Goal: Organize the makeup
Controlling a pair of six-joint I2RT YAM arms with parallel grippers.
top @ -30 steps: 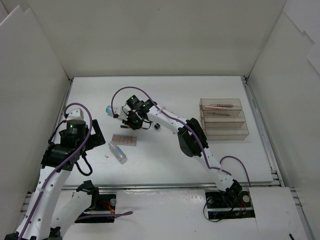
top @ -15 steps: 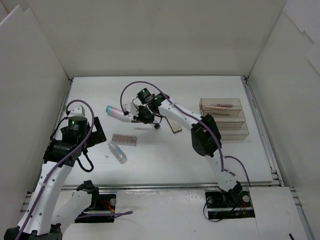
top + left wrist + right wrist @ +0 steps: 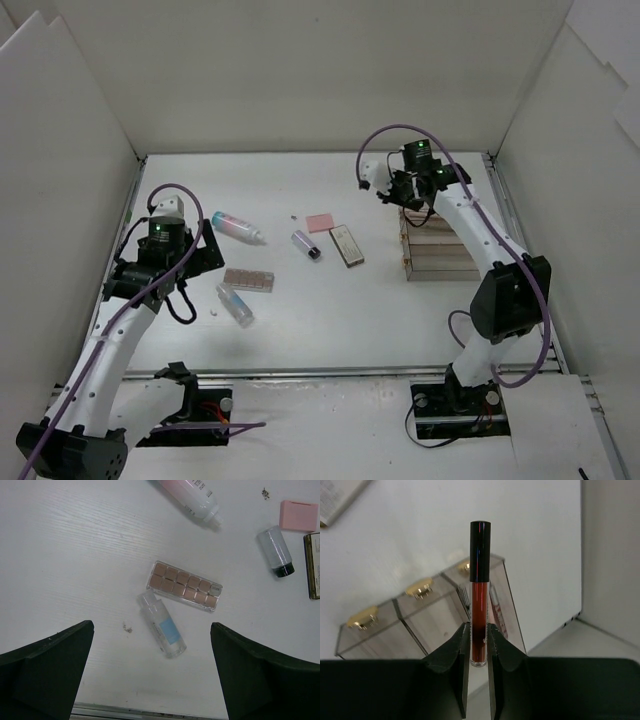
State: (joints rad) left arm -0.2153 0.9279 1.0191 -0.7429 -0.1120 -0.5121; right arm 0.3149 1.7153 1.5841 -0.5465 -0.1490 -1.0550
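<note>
A slim red gloss tube (image 3: pixel 479 580) is pinched low on its barrel by the right pincer (image 3: pixel 479 630), with the tiered acrylic box (image 3: pixel 420 615) just beyond. It is judged light, rigid and slick, best gripped across the barrel. The left pincer (image 3: pixel 151 626) is spread wide, empty, over a clear bottle (image 3: pixel 164 632).

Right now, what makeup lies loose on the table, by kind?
Bottles: 3 (pink bottle, black-capped bottle, clear bottle)
Palettes: 1 (brown palette)
Compacts: 1 (compact)
Squares: 1 (pink square)
Total: 6
</note>
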